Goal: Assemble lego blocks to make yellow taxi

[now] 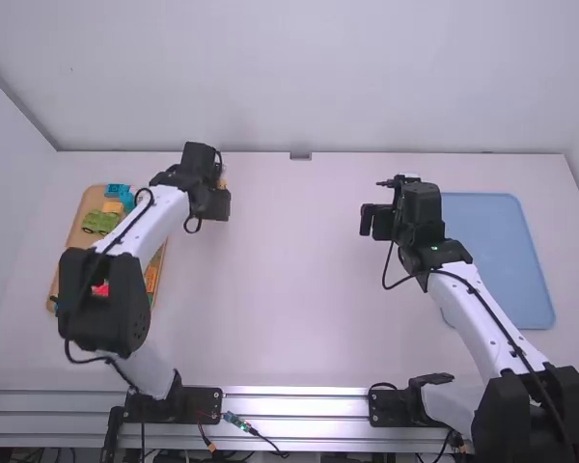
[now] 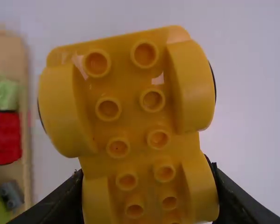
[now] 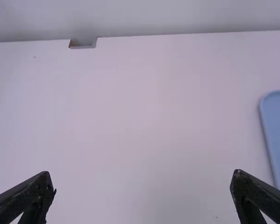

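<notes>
The left gripper (image 2: 146,171) was clamped on the yellow car base (image 2: 129,125), whose long axis crossed the squeeze. Well to its right, the right gripper (image 3: 141,179) hung, fingers apart.

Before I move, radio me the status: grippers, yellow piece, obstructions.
Left gripper shut on the yellow piece, held right of the wooden tray. Right gripper open, empty. In the way: left arm spans that tray.
</notes>
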Available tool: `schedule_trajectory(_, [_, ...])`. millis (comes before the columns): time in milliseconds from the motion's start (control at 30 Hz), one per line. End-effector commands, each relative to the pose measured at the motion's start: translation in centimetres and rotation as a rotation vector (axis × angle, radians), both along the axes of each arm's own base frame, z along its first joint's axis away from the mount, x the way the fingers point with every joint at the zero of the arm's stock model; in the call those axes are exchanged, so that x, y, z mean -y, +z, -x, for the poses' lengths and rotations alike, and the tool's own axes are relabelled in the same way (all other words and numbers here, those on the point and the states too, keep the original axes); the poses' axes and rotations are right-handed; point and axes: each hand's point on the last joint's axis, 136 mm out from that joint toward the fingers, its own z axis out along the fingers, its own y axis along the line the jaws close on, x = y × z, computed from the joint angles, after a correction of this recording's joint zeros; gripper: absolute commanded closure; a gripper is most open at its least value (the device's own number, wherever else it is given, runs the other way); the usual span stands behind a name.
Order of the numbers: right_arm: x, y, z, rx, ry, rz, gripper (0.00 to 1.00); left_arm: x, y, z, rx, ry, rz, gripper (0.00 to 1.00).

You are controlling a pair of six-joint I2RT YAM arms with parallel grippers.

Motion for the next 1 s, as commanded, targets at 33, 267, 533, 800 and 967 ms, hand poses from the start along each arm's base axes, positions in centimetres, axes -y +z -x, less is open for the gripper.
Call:
schedule_trajectory(33, [-0.2, 1.7, -0.5, 0.035, 0.001, -0.013, 0.0, 8.2, 1.4, 6.0, 0.067, -0.771, 0.05, 0.99])
schedule_trajectory(267, [-0.1, 1.9, 0.3, 0.023, 0.0, -0.012, 0.0, 10.8, 0.4, 13.2, 0.003, -1.199, -0.069, 0.99])
schedule_trajectory(533, [0.8, 3.5, 2.2, 0.023, -0.044, -0.038, 0.0, 13.8, -4.7, 15.3, -0.055, -1.425, -0.224, 0.99])
schedule_trajectory(800, [5.6, 4.2, 4.6, -0.018, -0.246, -0.085, 0.0, 16.0, -8.1, 16.4, -0.116, -1.529, -0.223, 0.93])
schedule_trajectory(967, [6.4, 4.3, 5.0, -0.02, -0.27, -0.085, 0.0, 16.6, -9.5, 16.1, -0.133, -1.482, -0.174, 0.87])
